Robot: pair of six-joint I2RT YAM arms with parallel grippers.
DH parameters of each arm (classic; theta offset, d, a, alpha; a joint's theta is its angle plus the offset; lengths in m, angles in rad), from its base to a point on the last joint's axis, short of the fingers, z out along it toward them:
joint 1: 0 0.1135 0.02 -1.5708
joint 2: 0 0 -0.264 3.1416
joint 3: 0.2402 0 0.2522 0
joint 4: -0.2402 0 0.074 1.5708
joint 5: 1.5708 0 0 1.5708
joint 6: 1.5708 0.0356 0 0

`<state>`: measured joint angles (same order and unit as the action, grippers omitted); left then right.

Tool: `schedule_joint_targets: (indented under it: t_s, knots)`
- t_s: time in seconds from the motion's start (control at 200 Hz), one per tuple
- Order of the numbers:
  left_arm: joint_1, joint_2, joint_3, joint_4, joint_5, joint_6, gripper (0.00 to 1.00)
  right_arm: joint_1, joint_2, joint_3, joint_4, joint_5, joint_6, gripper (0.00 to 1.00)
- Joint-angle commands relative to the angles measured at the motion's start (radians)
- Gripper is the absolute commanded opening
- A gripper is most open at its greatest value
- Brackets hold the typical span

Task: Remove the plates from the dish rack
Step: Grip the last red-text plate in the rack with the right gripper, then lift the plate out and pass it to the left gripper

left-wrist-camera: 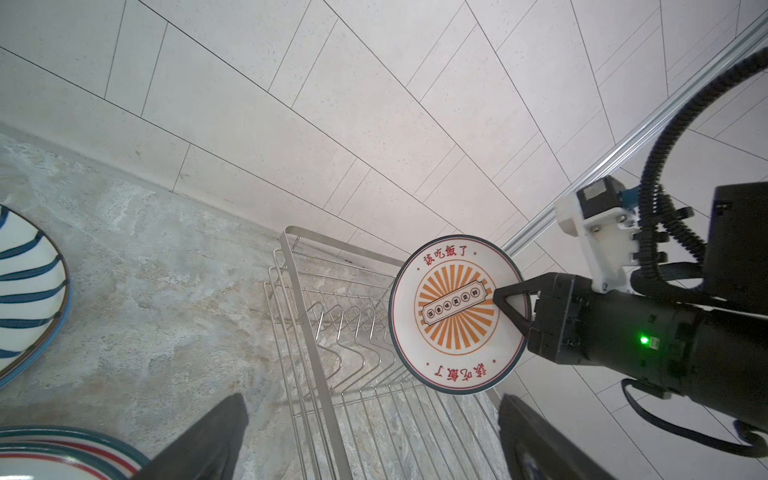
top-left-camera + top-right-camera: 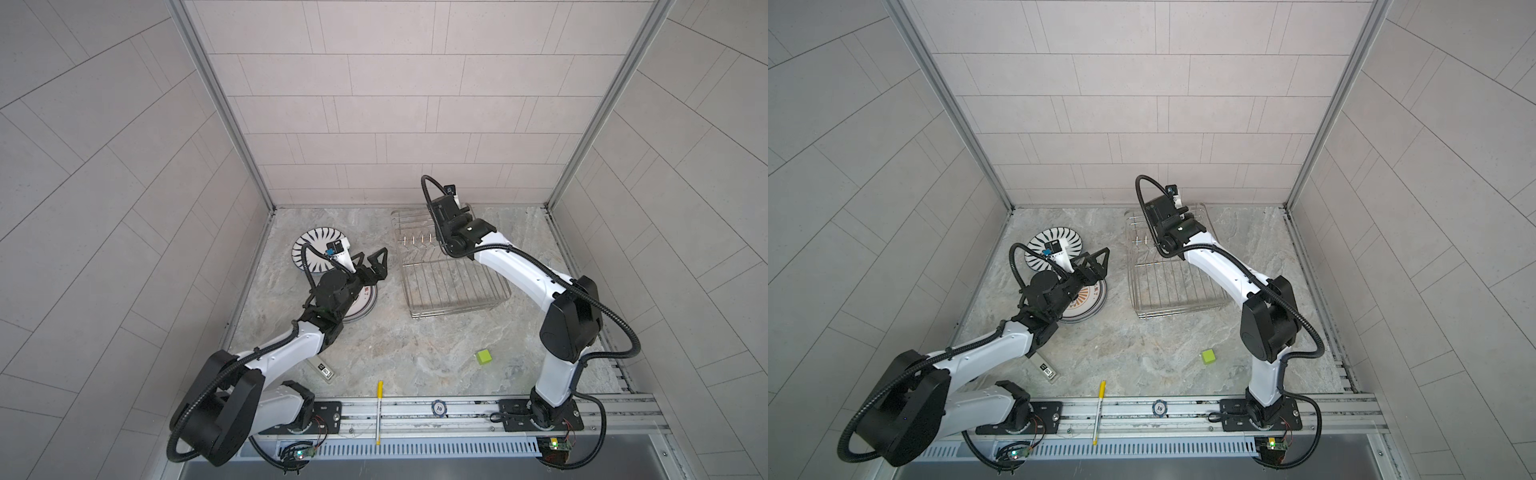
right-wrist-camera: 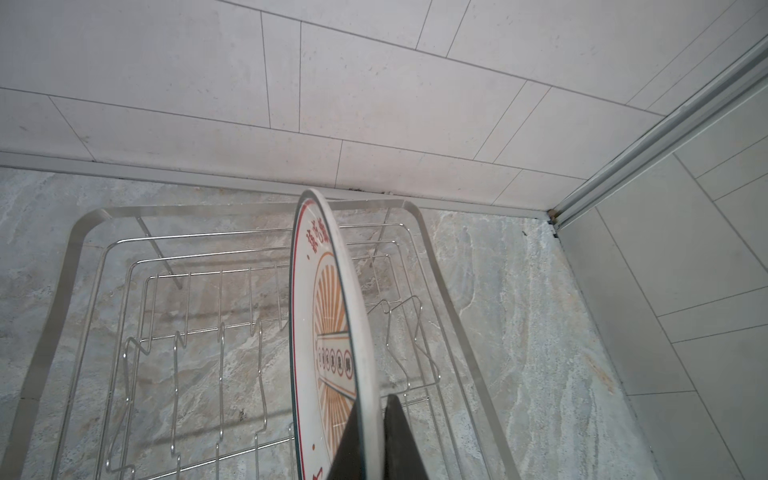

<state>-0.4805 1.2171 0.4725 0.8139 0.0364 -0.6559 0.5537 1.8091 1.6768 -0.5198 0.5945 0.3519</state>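
Right gripper clamps upright white round orange-sunburst plate over silver wire dish rack; left gripper gapes wide, empty.

Left arm, right arm: white link shells, black joint housings, black corrugated conduit outside; left gripper black, triangular fingers; green wrist LED
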Motion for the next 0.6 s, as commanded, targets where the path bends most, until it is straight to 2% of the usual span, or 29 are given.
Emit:
schedule_joint_targets:
  t_s: [0.0,0.165,0.275,0.595]
  knots:
    - [-0.006,-0.025,-0.015,0.011,-0.004,0.013,1.00,-0.002,-0.061,-0.022,0.013,0.074,-0.023,0.00]
    - [-0.005,-0.037,-0.022,0.011,0.000,0.016,1.00,0.006,-0.154,-0.088,0.048,0.065,-0.040,0.00]
    - [-0.006,-0.047,-0.026,0.010,0.013,0.024,1.00,0.006,-0.232,-0.145,0.074,0.013,-0.045,0.00]
    - [-0.003,-0.109,-0.038,-0.012,0.112,0.065,1.00,0.000,-0.490,-0.330,0.188,-0.320,-0.028,0.00]
